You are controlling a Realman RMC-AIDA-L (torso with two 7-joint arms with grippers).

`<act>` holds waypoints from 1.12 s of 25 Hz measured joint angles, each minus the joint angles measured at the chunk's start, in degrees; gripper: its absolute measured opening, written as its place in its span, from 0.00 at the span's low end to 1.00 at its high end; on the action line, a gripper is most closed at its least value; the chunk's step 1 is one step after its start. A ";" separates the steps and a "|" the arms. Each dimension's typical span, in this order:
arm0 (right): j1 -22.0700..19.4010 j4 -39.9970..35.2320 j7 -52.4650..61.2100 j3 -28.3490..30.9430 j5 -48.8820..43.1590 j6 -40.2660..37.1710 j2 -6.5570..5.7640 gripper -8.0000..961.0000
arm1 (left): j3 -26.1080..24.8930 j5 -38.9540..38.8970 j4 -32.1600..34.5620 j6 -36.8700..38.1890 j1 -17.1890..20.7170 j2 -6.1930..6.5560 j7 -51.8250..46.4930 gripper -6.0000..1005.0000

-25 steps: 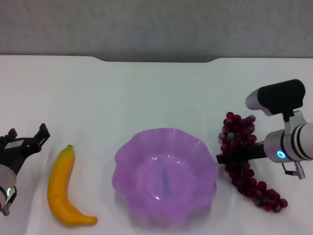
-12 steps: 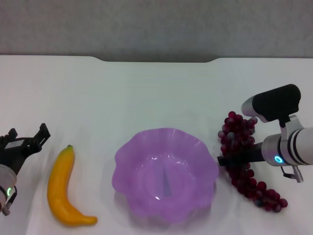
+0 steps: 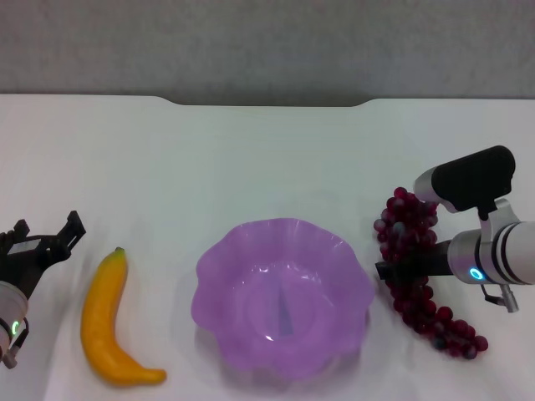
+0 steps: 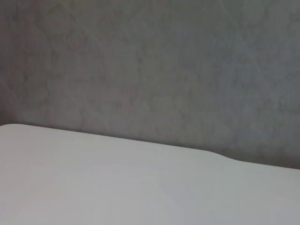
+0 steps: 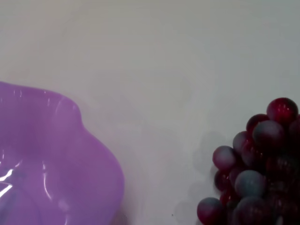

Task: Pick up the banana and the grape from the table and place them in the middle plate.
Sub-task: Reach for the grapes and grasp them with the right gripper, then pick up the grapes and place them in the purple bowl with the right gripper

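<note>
The banana [image 3: 109,322] lies on the white table [image 3: 251,159] at the near left. The purple scalloped middle plate [image 3: 282,296] stands at the near centre and holds nothing; its rim also shows in the right wrist view [image 5: 56,154]. The grape bunch [image 3: 418,276] lies right of the plate, tapering toward the near right, and it shows in the right wrist view [image 5: 255,173] too. My right gripper [image 3: 393,270] is low at the bunch's middle, on its plate side. My left gripper [image 3: 48,231] is open and empty, left of the banana.
The table's far edge has a notch [image 3: 267,102] in the middle, with a grey wall behind it. The left wrist view shows only the table's edge [image 4: 140,154] and the wall.
My right arm has shifted slightly right and lower over the grape bunch. The top of the bunch has shifted slightly right with it. The left arm and the banana have not moved.
</note>
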 joint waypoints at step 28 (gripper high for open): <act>-0.21 -0.44 0.09 -1.30 0.08 -2.02 0.05 0.48 | 0.00 0.00 0.00 0.00 -0.08 0.00 -0.09 0.89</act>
